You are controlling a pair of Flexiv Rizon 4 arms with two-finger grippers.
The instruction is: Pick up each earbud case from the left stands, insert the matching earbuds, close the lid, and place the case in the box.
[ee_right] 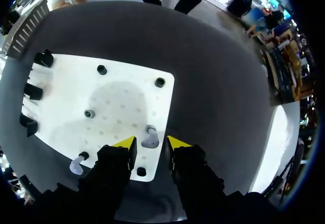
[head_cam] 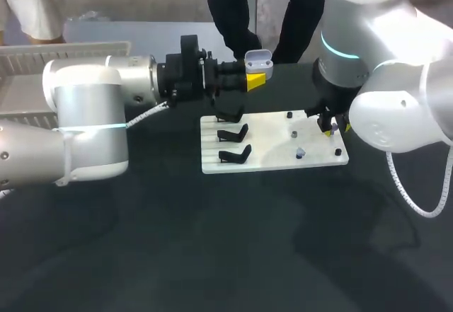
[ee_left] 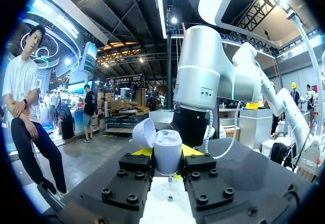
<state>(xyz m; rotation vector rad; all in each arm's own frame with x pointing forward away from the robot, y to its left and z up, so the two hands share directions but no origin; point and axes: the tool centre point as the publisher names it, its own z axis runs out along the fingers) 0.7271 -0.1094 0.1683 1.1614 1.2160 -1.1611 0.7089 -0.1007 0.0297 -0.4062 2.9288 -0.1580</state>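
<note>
Three black stands (head_cam: 234,134) lined the left edge of the white board (head_cam: 272,158). Above the board's far edge the left jaws were clenched on the open-lidded earbud case (head_cam: 259,60), holding it well off the dark worktop (head_cam: 212,255), which ran on broadly from the board's near edge towards the robot. The right jaws hung released just inside the board's right edge, their yellow tips flanking one pale earbud (ee_right: 150,139) with a gap at either side, while a second earbud (ee_right: 76,166) lay by the near edge, apart from the corner peg (ee_right: 141,171).
</note>
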